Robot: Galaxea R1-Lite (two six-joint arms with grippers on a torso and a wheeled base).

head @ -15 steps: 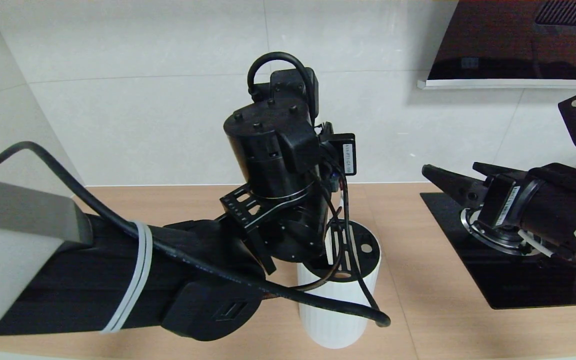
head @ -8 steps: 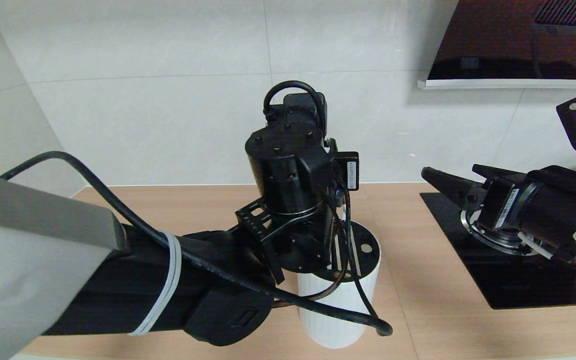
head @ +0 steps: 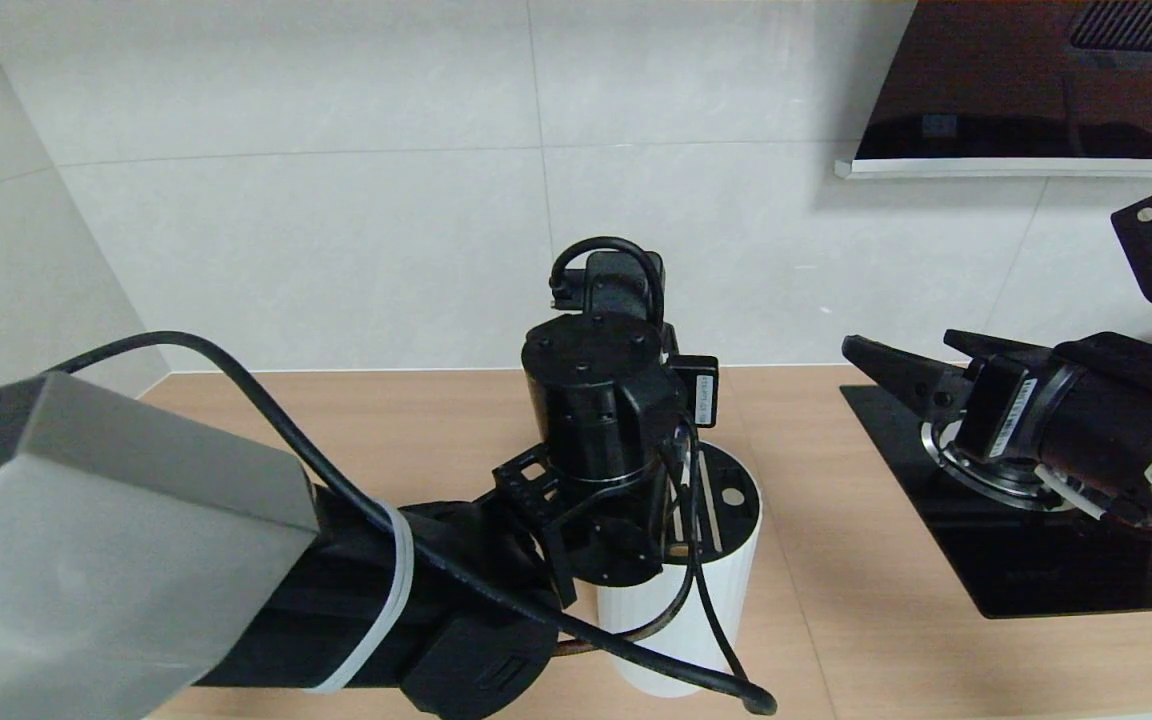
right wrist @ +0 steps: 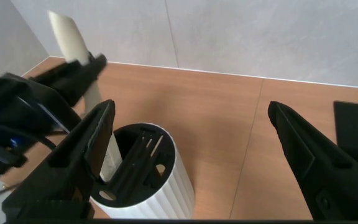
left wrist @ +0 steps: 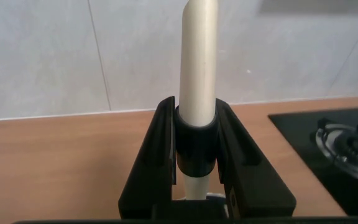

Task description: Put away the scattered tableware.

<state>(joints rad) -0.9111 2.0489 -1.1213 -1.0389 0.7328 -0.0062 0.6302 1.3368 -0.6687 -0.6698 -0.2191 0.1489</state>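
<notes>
White tiled wall is backing a light wooden countertop, and a black glass cooktop with a metal gas burner is lying at the right of the head frame, under a dark range hood in the upper right corner.

A white ribbed cylindrical utensil holder with a black slotted lid is standing on the wood at the lower centre of the head frame. The left arm is reaching across from the lower left, and its wrist is sitting directly above the holder. In the left wrist view, the left gripper is clamping a long utensil with a cream-coloured rounded handle, both black fingers pressing on its dark collar while the handle is pointing straight up. The utensil's working end is hidden, so its kind and whether it is entering a slot cannot be told; in the right wrist view the handle is standing at the far left rim of the holder.

The right gripper is hovering over the burner at the right of the head frame, its fingers spread wide and carrying nothing.

Judging by this, one piece of tableware is being delivered and is close to stowed: it needs seating in the lid and releasing. No other loose tableware is showing on the visible countertop, so what remains cannot be judged.
</notes>
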